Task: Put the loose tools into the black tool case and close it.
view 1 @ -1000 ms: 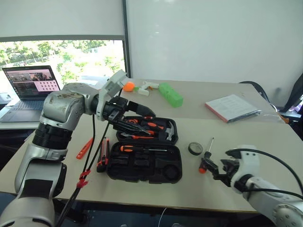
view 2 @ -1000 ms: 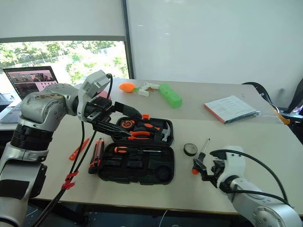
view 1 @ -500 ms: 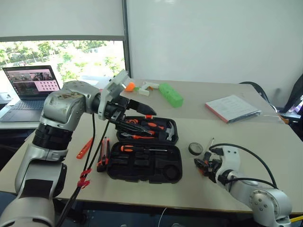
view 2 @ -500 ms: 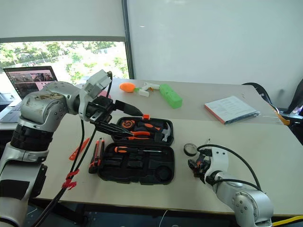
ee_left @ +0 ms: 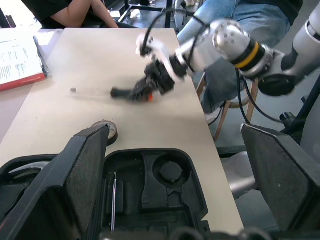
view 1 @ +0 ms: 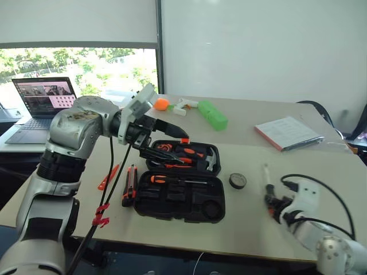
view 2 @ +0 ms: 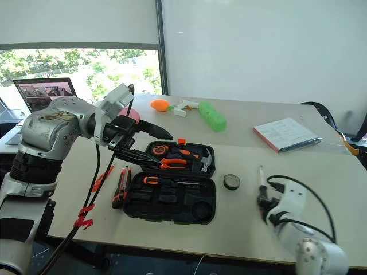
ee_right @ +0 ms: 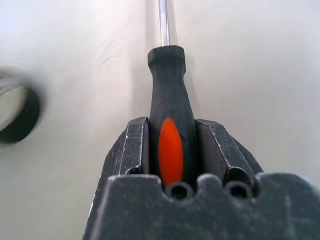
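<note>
1. The black-and-orange screwdriver (ee_right: 170,125) sits clamped by its handle in the right gripper (ee_right: 171,145), the fingers pressing both sides of the grip and the thin metal shaft running straight out ahead of it over the worktop (view 1: 321,172).
2. I judge it light and rigid; the rubbery handle should hold well, but the long shaft can lever and twist in the jaws, so a hold on the thick middle of the handle, as here, looks right.
3. Just left of this gripper lies the small dark tape roll (view 1: 237,181), light and free to roll or slide if nudged.
4. Farther left stands the black tool case (view 1: 179,189), open, its moulded slots calling for careful alignment of the shaft.
5. The left gripper (view 1: 167,144) hangs over the lid half of the case with its jaws spread wide and nothing in them; it crowds the approach.
6. Beyond the case from the right gripper lie the utility knife (view 1: 128,186) and the slim orange screwdriver (view 1: 108,177).
7. The near worktop edge runs close below the right gripper; open room lies ahead of it.
</note>
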Controlling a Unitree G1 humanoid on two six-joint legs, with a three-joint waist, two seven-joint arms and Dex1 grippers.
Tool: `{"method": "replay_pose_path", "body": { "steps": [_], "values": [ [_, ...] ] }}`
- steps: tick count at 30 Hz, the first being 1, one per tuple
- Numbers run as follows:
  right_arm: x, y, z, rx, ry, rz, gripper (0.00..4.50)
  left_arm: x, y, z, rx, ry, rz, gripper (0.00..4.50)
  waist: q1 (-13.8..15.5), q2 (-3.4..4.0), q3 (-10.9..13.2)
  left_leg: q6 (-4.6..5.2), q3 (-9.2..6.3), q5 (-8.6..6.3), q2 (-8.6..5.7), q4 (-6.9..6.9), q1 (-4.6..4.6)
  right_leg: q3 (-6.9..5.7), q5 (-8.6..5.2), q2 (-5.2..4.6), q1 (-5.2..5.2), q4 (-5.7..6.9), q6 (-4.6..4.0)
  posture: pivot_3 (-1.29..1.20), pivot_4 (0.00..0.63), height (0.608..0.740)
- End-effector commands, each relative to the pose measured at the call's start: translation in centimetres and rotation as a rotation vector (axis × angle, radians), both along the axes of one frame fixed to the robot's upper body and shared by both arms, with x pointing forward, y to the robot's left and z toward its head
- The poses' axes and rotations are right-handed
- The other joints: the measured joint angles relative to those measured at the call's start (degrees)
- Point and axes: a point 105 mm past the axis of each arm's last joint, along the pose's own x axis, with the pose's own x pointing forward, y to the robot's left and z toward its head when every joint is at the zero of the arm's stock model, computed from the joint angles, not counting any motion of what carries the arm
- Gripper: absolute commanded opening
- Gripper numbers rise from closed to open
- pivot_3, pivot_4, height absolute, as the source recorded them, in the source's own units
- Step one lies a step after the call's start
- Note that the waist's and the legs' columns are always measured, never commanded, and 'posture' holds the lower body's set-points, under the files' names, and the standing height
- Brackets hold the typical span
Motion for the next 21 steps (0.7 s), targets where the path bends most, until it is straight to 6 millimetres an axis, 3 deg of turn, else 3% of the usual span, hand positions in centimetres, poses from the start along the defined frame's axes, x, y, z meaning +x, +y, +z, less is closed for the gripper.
{"method": "replay_pose_path", "body": {
  "steps": [1, 6, 10, 15, 21],
  "values": [
    [1.3, 5.0, 6.6, -0.231, -0.212, 0.49, 1.08, -0.2, 1.0, 0.2, 0.023, -0.058, 0.016, 4.5, -0.9, 0.16, 0.12, 0.0, -0.01, 0.0, 0.0, -0.02, 0.01, 0.03, 0.0, 0.03, -0.05, 0.02, 0.0, 0.0, 0.15, 0.74],
    [1.0, 11.1, 8.8, -0.387, -0.244, 1.065, 1.08, 0.3, 4.1, -1.3, 0.13, -0.086, 0.094, 4.5, -2.26, 0.09, 0.16, 0.01, -0.19, -0.01, 0.18, -0.29, 0.26, 0.04, -0.1, 0.49, 0.01, 0.06, -0.34, 0.0, 0.15, 0.74],
    [1.2, 14.9, 8.2, -0.455, -0.212, 1.374, 1.08, 0.1, 6.5, -1.5, 0.191, -0.103, 0.169, 4.5, -1.76, -0.01, 0.32, 0.0, -0.33, 0.0, 0.3, -0.33, 0.22, 0.06, -0.09, 0.7, -0.08, 0.1, -0.52, 0.0, 0.15, 0.74],
    [2.6, 17.6, 5.9, -0.484, -0.135, 1.529, 1.08, -1.8, 8.1, -1.3, 0.218, -0.074, 0.195, 4.5, -0.84, -0.26, 0.51, 0.0, -0.3, 0.0, 0.34, -0.26, 0.05, 0.01, -0.15, 0.65, -0.18, 0.1, -0.52, 0.0, 0.15, 0.74],
    [3.3, 18.1, 3.5, -0.526, -0.046, 1.599, 1.08, -2.8, 9.8, -1.3, 0.237, -0.06, 0.272, 4.5, 0.33, -0.36, 0.58, -0.08, -0.27, 0.05, 0.33, 0.08, -0.67, -0.03, -0.14, 0.59, -0.86, 0.36, -0.49, 0.0, 0.15, 0.74]
  ]
}}
